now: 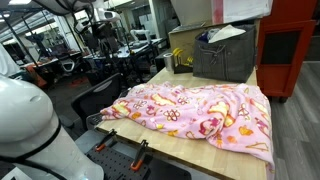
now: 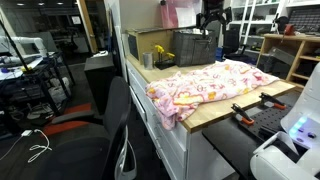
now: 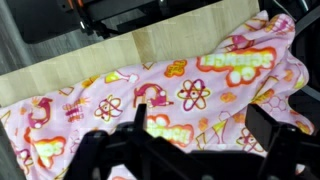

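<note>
A pink blanket [image 3: 190, 85] printed with atoms, flasks and the word "science" lies spread and rumpled over a light wooden table [image 3: 90, 65]. It shows in both exterior views [image 1: 195, 112] [image 2: 215, 82], with one end hanging over the table's edge. My gripper [image 3: 200, 125] hangs open and empty well above the blanket's middle, its two dark fingers wide apart. In an exterior view it shows as a dark shape high over the table [image 2: 213, 16].
A dark grey bin [image 1: 224, 56] [image 2: 195, 47] stands at the far end of the table, with a small yellow object [image 2: 157, 52] beside it. Orange-handled clamps [image 1: 140, 150] [image 2: 248, 110] grip the black board beside the table. A black office chair [image 2: 112, 125] stands beside the table.
</note>
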Action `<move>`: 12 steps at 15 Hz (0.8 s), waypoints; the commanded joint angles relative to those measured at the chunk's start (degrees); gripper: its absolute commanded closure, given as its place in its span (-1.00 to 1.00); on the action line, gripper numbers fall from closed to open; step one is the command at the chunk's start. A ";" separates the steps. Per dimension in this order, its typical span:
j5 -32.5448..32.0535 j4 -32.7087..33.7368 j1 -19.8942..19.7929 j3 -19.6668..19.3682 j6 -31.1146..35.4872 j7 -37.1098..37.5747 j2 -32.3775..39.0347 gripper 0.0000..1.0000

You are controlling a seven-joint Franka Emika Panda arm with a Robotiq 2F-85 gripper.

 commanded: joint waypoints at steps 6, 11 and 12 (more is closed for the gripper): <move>-4.00 13.93 4.12 1.14 6.05 10.72 20.90 -1.00; -6.50 21.50 8.53 -0.55 6.84 10.56 32.63 -1.00; -6.85 22.69 9.53 -0.98 6.82 10.25 34.58 -1.00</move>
